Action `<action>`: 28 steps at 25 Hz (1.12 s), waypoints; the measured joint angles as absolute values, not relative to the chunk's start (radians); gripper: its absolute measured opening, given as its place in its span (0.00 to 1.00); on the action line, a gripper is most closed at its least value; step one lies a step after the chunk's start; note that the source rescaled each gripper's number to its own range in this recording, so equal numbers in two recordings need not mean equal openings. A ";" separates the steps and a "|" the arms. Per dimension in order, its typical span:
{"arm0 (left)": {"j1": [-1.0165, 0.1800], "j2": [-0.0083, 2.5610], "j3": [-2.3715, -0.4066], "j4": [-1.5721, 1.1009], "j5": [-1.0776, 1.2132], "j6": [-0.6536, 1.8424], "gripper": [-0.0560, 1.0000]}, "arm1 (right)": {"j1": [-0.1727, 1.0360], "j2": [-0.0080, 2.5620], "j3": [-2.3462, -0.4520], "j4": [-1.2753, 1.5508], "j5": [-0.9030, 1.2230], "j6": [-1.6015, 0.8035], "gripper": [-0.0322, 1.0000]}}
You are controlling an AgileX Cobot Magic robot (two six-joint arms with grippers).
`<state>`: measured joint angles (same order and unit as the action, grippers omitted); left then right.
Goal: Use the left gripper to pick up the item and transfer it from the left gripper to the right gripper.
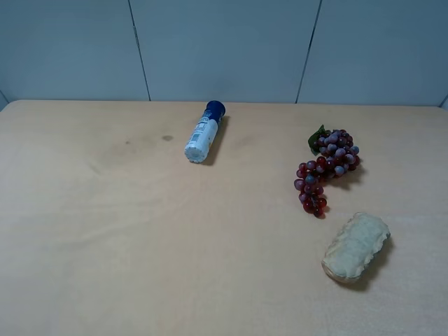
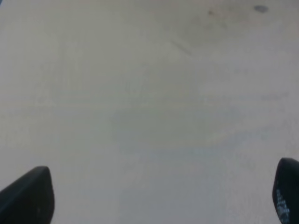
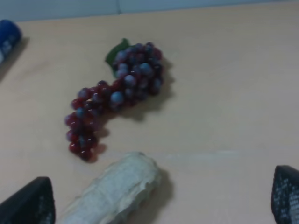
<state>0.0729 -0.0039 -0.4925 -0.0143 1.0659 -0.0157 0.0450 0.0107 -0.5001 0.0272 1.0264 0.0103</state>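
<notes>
Pick not started. Bread loaf (image 1: 355, 247) lies untouched near the counter's front-right corner, grape bunch (image 1: 325, 170) just behind it, bottle (image 1: 204, 132) toward the back edge. Left gripper (image 2: 159, 196) spread wide over bare counter (image 2: 140, 93); right gripper (image 3: 163, 198) likewise wide, hovering by the loaf. Next: left must cross to the right side.

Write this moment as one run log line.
stage: start | bread: untouched | left gripper: open, empty | right gripper: open, empty

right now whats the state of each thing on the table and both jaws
bread loaf: lying flat, untouched, near the grapes
bottle: on its side, blue cap on
grape bunch: lying loose on the table, apart from the loaf
left gripper: jaws open, empty, over bare table
right gripper: jaws open, empty, loaf just ahead
</notes>
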 joint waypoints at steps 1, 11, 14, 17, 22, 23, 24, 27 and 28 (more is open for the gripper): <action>0.073 -0.004 -0.492 -0.014 1.066 -0.016 0.90 | 0.025 0.005 -0.500 0.027 1.026 0.011 1.00; 0.073 -0.004 -0.492 -0.014 1.066 -0.016 0.90 | -0.046 -0.004 -0.500 0.028 1.024 0.011 1.00; 0.073 -0.004 -0.492 -0.014 1.066 -0.016 0.90 | -0.046 -0.005 -0.500 0.028 1.024 0.011 1.00; 0.073 -0.004 -0.492 -0.014 1.066 -0.016 0.90 | -0.046 -0.005 -0.500 0.028 1.024 0.011 1.00; 0.073 -0.004 -0.492 -0.014 1.065 -0.016 0.90 | -0.046 -0.006 -0.500 0.028 1.024 0.011 1.00; 0.073 -0.004 -0.492 -0.014 1.065 -0.016 0.90 | -0.046 -0.006 -0.500 0.028 1.024 0.011 1.00; 0.073 -0.004 -0.492 -0.014 1.065 -0.016 0.90 | -0.046 -0.006 -0.500 0.028 1.024 0.011 1.00; 0.073 -0.004 -0.492 -0.014 1.065 -0.016 0.90 | -0.046 -0.006 -0.500 0.028 1.024 0.011 1.00; 0.073 -0.004 -0.492 -0.014 1.065 -0.016 0.90 | -0.046 -0.006 -0.500 0.028 1.024 0.011 1.00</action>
<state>0.0729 -0.0039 -0.4925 -0.0143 1.0648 -0.0157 -0.0455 -0.0061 -0.5001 0.0282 1.0244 0.0111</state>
